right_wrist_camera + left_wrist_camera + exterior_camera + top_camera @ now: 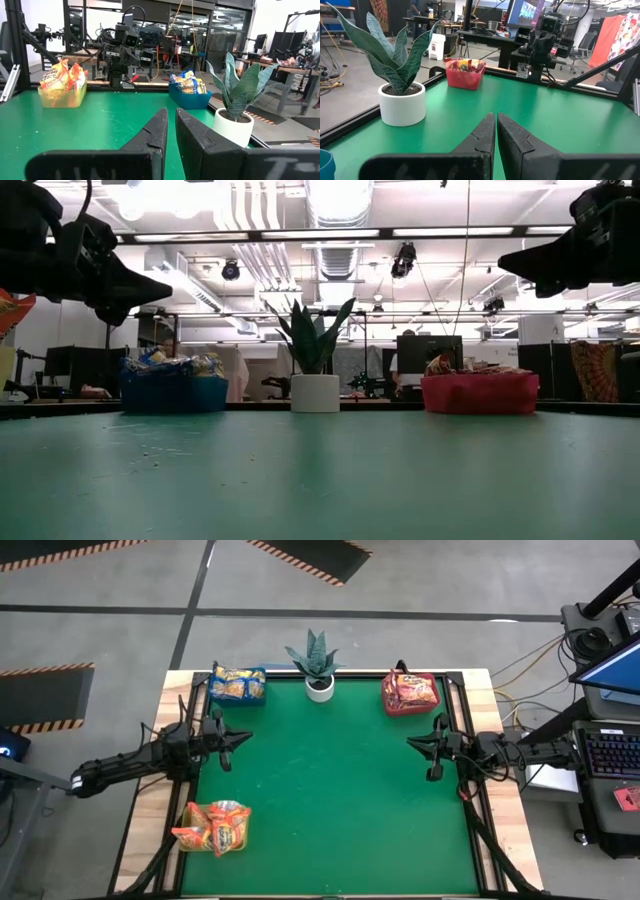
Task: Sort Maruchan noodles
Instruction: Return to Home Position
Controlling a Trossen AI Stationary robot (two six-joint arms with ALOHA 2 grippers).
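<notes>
The Maruchan noodles lie in three bins. Yellow, blue-edged packets fill the blue bin at the far left. Red packets fill the red bin at the far right. Orange packets stand in the yellow-green bin at the near left. My left gripper hovers over the mat's left side, shut and empty, as its wrist view shows. My right gripper hovers over the right side, also shut and empty. Both hang well above the mat in the low view.
A potted plant in a white pot stands at the middle of the far edge, between the blue and red bins. The green mat lies bare between the grippers and toward the near edge. A black frame runs along the table's sides.
</notes>
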